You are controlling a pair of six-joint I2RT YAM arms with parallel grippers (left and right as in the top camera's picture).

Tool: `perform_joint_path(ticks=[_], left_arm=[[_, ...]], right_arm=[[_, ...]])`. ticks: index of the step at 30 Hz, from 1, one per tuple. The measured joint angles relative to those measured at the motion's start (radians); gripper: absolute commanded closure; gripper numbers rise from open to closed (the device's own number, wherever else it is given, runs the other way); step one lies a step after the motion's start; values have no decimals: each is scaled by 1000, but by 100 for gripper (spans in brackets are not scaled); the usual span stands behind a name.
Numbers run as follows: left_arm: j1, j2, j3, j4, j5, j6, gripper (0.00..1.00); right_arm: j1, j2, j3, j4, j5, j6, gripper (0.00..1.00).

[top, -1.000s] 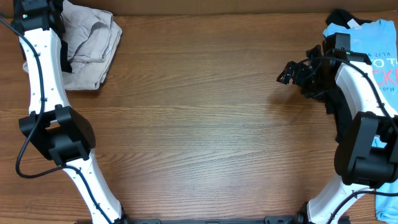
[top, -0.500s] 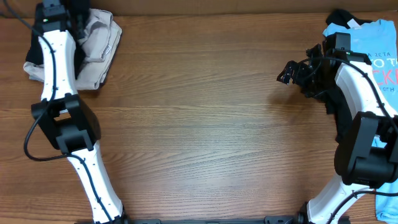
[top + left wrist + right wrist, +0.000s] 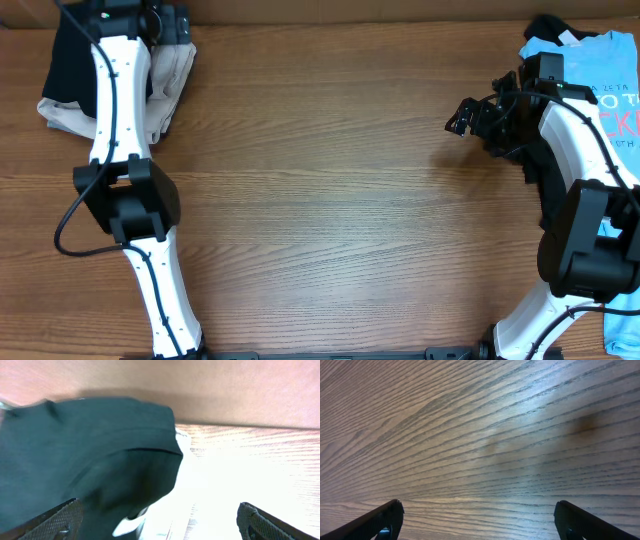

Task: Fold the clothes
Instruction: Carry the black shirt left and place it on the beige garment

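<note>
- My left pincer (image 3: 160,522) is wide open and holds nothing.
- It hangs over a dark cloth (image 3: 90,450) at the far left corner of the table (image 3: 330,200).
- Seen from above, the dark cloth lies in one heap with a pale cloth (image 3: 175,80).
- My right pincer (image 3: 479,521) is wide open too. It holds nothing and hangs over the wood of the table.
- A blue shirt (image 3: 600,55) lies at the far right edge of the table.
</note>
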Motion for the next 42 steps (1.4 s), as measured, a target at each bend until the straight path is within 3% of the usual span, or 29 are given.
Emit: perform_joint_path(ticks=[5, 12, 25, 42], left_arm=[[43, -49, 83, -20, 18, -11, 0], [137, -27, 96, 167, 54, -6, 0], [189, 356, 112, 301, 107, -40, 0], [189, 403, 216, 204, 109, -82, 0]], right_arm=[[0, 0, 0, 0, 0, 0, 0], [0, 0, 0, -17, 0, 0, 0], [0, 0, 0, -42, 1, 0, 0], [0, 0, 0, -62, 1, -4, 0]])
